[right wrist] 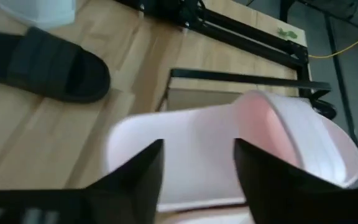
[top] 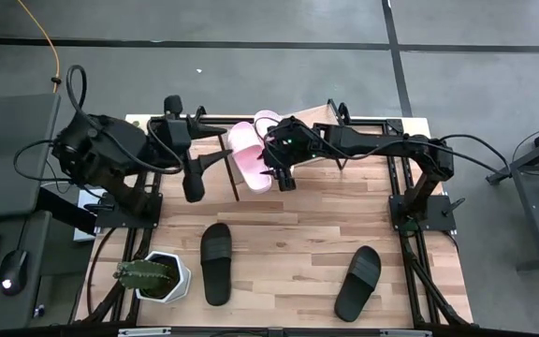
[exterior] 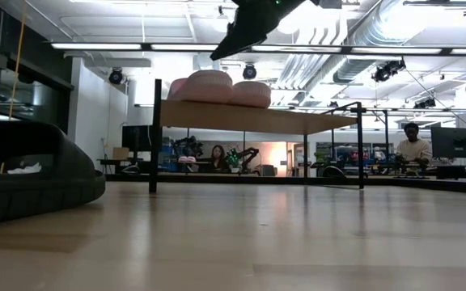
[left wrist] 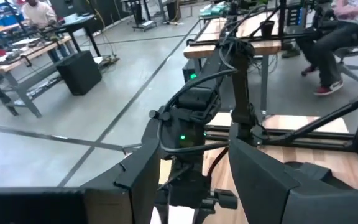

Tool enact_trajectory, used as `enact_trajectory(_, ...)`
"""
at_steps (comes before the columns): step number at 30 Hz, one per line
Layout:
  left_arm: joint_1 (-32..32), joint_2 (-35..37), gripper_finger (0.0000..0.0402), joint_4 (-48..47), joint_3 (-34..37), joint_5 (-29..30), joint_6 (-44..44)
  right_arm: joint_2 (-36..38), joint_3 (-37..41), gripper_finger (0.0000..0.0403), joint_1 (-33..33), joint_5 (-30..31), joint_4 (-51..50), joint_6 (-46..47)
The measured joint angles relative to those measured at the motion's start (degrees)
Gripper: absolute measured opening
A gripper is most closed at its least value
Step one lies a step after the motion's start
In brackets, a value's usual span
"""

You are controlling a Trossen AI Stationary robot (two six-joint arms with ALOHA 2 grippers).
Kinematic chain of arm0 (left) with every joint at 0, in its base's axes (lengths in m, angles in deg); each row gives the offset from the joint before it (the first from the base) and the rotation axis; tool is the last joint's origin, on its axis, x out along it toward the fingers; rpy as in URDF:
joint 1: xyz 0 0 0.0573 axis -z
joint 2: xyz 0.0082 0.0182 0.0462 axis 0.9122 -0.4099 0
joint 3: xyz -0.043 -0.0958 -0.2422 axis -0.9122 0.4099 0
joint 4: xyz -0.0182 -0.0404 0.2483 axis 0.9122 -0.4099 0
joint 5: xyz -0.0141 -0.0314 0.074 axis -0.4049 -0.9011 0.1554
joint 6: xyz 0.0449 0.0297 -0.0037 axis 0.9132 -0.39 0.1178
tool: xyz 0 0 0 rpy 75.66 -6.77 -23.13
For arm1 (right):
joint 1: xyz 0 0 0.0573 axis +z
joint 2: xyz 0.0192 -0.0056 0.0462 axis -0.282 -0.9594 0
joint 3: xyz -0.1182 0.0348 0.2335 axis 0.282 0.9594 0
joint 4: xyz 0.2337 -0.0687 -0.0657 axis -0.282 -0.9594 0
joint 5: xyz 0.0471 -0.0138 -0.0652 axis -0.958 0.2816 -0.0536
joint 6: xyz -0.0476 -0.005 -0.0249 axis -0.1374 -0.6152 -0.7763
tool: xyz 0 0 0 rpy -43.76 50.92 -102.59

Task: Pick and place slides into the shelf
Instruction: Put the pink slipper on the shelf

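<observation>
Two pale pink slides (top: 249, 154) (top: 268, 120) lie side by side, soles down, on the left end of the light-wood shelf (top: 318, 114); the low view shows them (exterior: 209, 85) on top of the panel (exterior: 257, 120). My right gripper (top: 279, 173) hovers open just above the nearer pink slide (right wrist: 229, 143), both fingertips over its right edge, touching nothing. My left gripper (top: 221, 143) waits open beside the shelf's left end. Two black slides (top: 216, 262) (top: 358, 281) rest flat on the tabletop near its near edge.
A white pot with a cactus (top: 152, 276) stands at the table's near left corner, beside the left black slide. The shelf's black frame legs (exterior: 155, 137) stand on the tabletop. Bare wood lies between the shelf and the black slides. People sit in the room beyond.
</observation>
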Motion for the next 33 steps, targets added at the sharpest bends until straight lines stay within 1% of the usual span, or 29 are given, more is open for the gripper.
enact_trajectory(2,0.00,0.19,0.0177,-0.16,0.02,-0.23,0.10,0.00,0.00,0.0145,0.51,0.26,0.75,1.24)
enact_trajectory(6,0.00,0.21,0.0177,-0.14,0.04,-0.46,0.91,0.00,0.00,0.0045,1.18,1.13,3.15,2.60)
enact_trajectory(7,0.00,0.23,0.0177,-0.12,0.04,-0.46,0.89,0.00,0.00,0.0024,1.18,1.14,3.88,3.11)
enact_trajectory(8,0.00,0.27,0.0177,-0.12,0.04,-0.46,0.66,0.00,0.00,0.0012,1.11,1.14,4.49,3.76)
enact_trajectory(12,0.00,0.09,0.0177,-0.03,0.04,-1.67,0.18,-0.23,0.00,0.0022,0.40,3.29,6.12,5.57)
enact_trajectory(14,0.00,0.06,0.0177,-0.05,0.04,-3.28,-0.62,-0.47,0.00,0.0010,-0.34,4.15,5.74,5.81)
enact_trajectory(16,0.00,0.06,0.0177,-0.02,0.04,-4.53,-0.86,-0.93,-0.01,0.0003,-1.14,3.55,5.86,6.35)
enact_trajectory(23,0.00,0.06,0.0177,-0.03,0.04,-4.57,0.47,-1.11,-0.04,0.0002,-3.10,2.53,6.69,8.67)
enact_trajectory(33,0.00,0.06,0.0177,-0.03,0.04,-4.57,1.01,-1.63,-0.04,0.0000,-3.18,-0.04,7.95,8.57)
